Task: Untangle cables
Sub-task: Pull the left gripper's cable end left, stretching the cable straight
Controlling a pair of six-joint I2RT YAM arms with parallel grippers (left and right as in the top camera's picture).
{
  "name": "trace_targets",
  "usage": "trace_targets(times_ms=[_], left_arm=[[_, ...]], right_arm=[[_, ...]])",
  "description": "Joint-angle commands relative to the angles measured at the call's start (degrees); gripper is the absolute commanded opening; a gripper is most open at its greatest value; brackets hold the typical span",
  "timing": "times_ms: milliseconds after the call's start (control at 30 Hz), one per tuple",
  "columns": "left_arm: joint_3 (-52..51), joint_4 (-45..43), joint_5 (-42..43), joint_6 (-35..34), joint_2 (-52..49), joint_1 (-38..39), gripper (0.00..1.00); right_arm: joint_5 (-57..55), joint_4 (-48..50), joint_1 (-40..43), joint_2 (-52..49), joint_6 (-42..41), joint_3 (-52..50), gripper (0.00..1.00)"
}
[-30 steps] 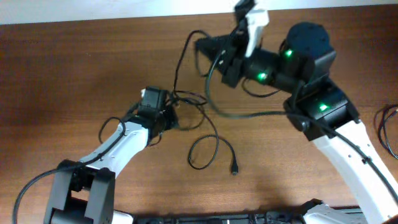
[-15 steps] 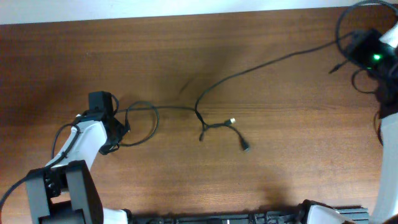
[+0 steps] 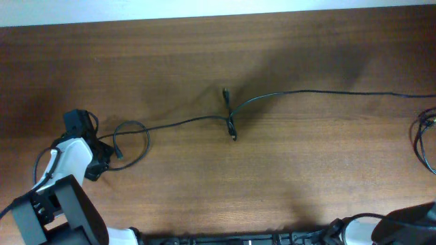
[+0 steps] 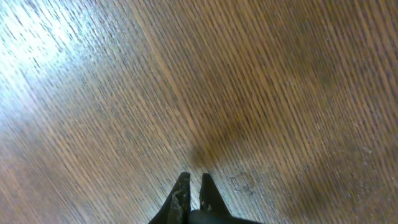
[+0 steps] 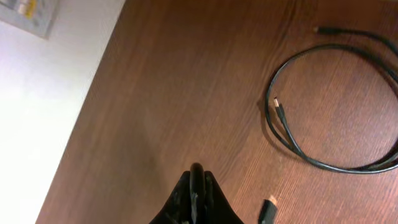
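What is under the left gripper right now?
Bare wood of the table shows just past the tips of the shut left gripper, and no cable shows there. Whatever sits directly beneath the gripper's body is covered in both views.

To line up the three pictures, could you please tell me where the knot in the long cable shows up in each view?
Overhead: the knot sits near the middle of the picture, slightly above centre.
Left wrist: not in it; only bare wood.
Right wrist: not in it; a separate looped cable lies at the upper right.
Shared landmark: the brown wooden table.
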State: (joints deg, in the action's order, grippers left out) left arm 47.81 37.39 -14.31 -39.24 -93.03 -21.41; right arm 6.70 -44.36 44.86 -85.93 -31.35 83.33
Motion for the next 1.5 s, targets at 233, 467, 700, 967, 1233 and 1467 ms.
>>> trace_targets(times_ms=[233, 467, 700, 967, 1233, 1467], left_arm=[[0.0, -6.9, 25.7, -27.1, -0.6, 0.5, 0.00], [-0.1, -14.4, 21.4, 1.2, -1.2, 20.7, 0.00], [-0.1, -19.7, 14.9, 1.1, -7.4, 34.6, 0.00], [-0.1, -23.6, 15.0, -1.7, -11.5, 37.0, 0.00], [-0.1, -24.9, 16.0, -5.0, -11.5, 37.0, 0.00], [-0.1, -25.4, 15.3, -5.0, -11.5, 39.7, 0.00]], right_arm=[[3.7, 1.7, -2.0, -0.7, -0.4, 0.6, 0.04], [19.5, 20.0, -19.9, -0.7, 36.6, 0.6, 0.04], [0.9, 46.6, -20.8, -6.2, 39.5, 0.6, 0.04], [-14.7, 48.7, -17.7, -31.2, 37.9, 0.6, 0.04], [-14.9, 45.1, -15.9, -33.0, 31.9, 0.6, 0.77], [-3.0, 29.1, -16.0, -7.5, 25.6, 0.6, 0.99]])
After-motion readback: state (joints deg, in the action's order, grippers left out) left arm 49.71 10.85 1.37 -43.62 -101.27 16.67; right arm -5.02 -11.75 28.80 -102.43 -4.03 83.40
